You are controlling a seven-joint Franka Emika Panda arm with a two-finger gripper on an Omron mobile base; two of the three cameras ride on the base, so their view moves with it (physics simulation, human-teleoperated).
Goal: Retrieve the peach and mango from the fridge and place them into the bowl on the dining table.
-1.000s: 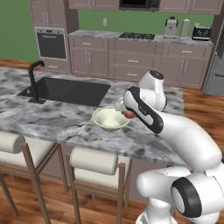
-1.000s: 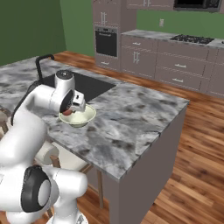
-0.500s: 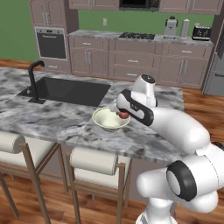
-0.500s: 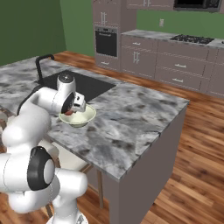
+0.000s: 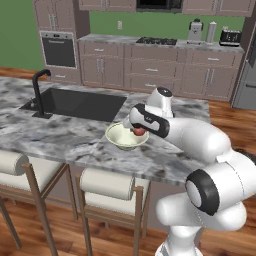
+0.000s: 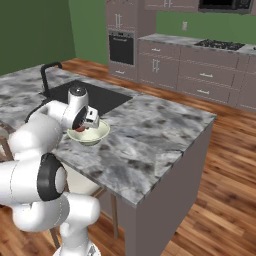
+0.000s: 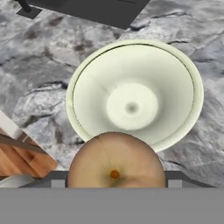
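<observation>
Peach [image 7: 116, 162] sits at the bottom centre of the hand view, a round orange-tan fruit with a small dark dimple, clamped in the end effector [image 5: 138, 131], whose dark tips show as small grey blocks at either side of it. In the left base view the fruit [image 5: 138, 131] appears as a small reddish ball at the centre of the frame, just over the right rim of the bowl [image 5: 120, 140]; in the right base view it [image 6: 80, 128] shows at the left of the frame, at the near-left rim of the bowl [image 6: 97, 134], under the end effector [image 6: 82, 126]. The bowl [image 7: 87, 96] is cream, round and shallow, and fills the middle of the hand view with nothing lying in it. It stands on the table [image 5: 65, 135], a grey-and-white marbled slab, close to the front edge. A dark sink [image 5: 75, 102] with a black tap [image 5: 38, 90] lies in the slab at centre left of the left base view, behind the bowl. Two stools [image 5: 107, 185] with pale seats stand below the edge at the lower left. Brown cabinets [image 5: 150, 70] and a built-in oven [image 5: 59, 49] line the far wall across the top of the frame.
</observation>
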